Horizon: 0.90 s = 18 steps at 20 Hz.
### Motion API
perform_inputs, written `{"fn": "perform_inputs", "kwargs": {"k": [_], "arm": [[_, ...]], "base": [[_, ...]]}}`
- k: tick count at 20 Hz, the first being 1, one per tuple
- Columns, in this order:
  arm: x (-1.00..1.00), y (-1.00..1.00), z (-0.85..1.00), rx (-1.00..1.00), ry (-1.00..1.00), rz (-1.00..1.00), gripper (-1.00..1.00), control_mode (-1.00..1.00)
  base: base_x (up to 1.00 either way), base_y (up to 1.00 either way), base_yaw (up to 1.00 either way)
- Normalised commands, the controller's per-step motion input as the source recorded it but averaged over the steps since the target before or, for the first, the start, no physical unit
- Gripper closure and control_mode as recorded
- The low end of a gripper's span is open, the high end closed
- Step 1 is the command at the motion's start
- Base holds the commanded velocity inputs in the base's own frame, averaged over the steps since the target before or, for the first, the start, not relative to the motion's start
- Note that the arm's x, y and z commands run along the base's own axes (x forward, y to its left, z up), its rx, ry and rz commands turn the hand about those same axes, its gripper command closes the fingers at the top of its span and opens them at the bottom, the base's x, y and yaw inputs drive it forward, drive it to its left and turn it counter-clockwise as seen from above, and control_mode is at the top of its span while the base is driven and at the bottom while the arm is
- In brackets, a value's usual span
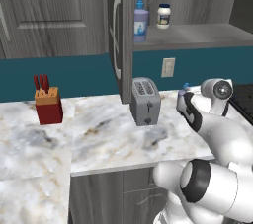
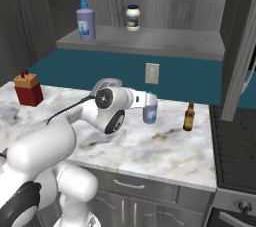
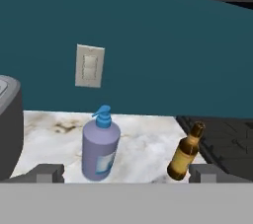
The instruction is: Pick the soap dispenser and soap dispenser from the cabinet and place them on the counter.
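One lavender soap dispenser [image 1: 140, 20] [image 2: 85, 21] with a blue pump stands at the left end of the open cabinet's shelf [image 1: 197, 35] [image 2: 150, 42]. The other soap dispenser [image 3: 100, 149] [image 2: 150, 111] stands upright on the marbled counter [image 2: 165, 151] below the wall outlet. In the left base view just its blue pump [image 1: 185, 87] peeks over my arm. My gripper [image 3: 126, 172] is open, raised above this bottle and well back from it. The bottle stands free, a little left of centre in the hand view.
A small white jar [image 1: 163, 16] [image 2: 132, 17] shares the shelf. A brown glass bottle [image 3: 185, 153] [image 2: 188, 116] stands right of the counter dispenser, near the dark stove [image 2: 235, 136]. A toaster [image 1: 146, 100] and a red knife block [image 1: 48, 102] lie to the left.
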Motion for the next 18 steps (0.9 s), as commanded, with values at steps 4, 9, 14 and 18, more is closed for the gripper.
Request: {"fn": "perform_inputs", "kwargs": {"k": [4, 9, 14, 18], "arm": [[-0.25, -0.10, 0.26, 0.00, -0.03, 0.04, -1.00, -1.00], [-0.21, 0.00, 0.38, -0.04, -0.03, 0.03, -1.00, -1.00], [-0.16, 0.01, 0.45, -0.03, -0.03, 0.03, -1.00, -1.00], [-0.20, -0.05, 0.37, 0.00, -0.05, 0.03, -1.00, -1.00]], "base": [[0.00, 0.00, 0.00], [0.00, 0.00, 0.00], [0.00, 0.00, 0.00], [0.00, 0.00, 0.00]]}}
